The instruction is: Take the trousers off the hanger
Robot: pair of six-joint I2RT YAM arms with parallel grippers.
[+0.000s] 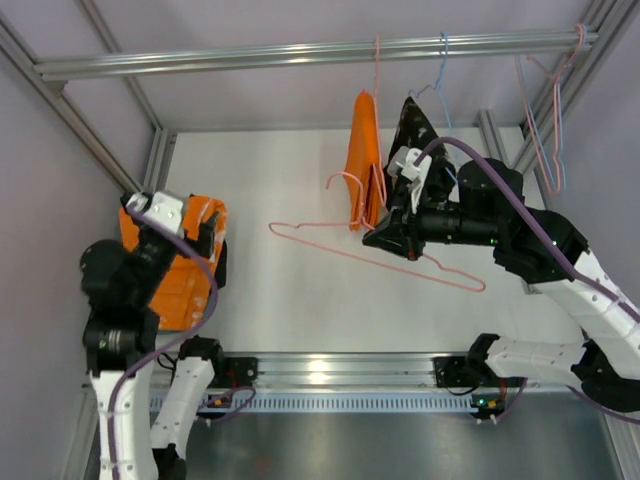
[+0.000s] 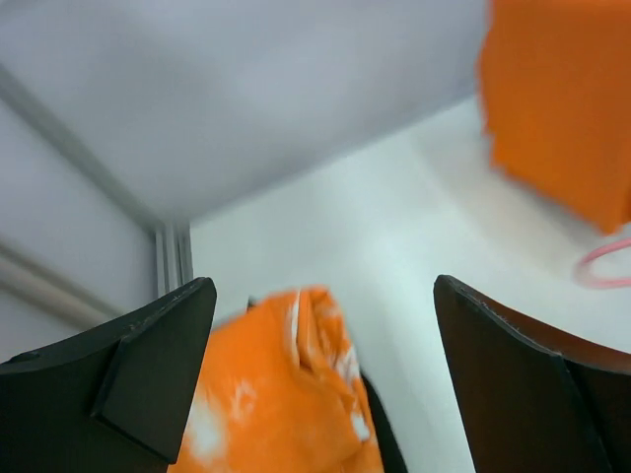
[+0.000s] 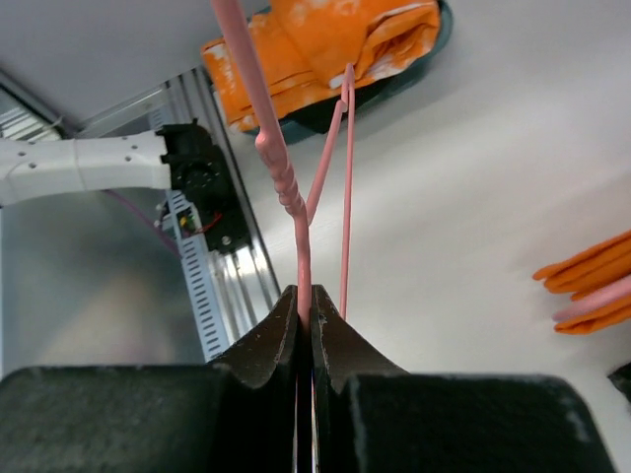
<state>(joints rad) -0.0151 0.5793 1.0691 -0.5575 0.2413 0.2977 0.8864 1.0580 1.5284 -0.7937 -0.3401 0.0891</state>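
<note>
The orange trousers [image 1: 175,285] lie bunched in a black bin at the left, off the hanger. They also show in the left wrist view [image 2: 286,394] and the right wrist view [image 3: 325,39]. My left gripper [image 1: 200,228] hovers high above them, open and empty [image 2: 323,296]. The pink wire hanger [image 1: 380,262] is bare and held roughly level over the table's middle. My right gripper [image 1: 375,238] is shut on its wire [image 3: 304,296] just below the twisted neck [image 3: 281,177].
A second orange garment [image 1: 365,160] hangs from the back rail [image 1: 300,52] on a pink hanger, beside a black speckled garment [image 1: 415,125] on a light blue hanger. More wire hangers [image 1: 545,130] hang at the far right. Frame posts stand at the sides.
</note>
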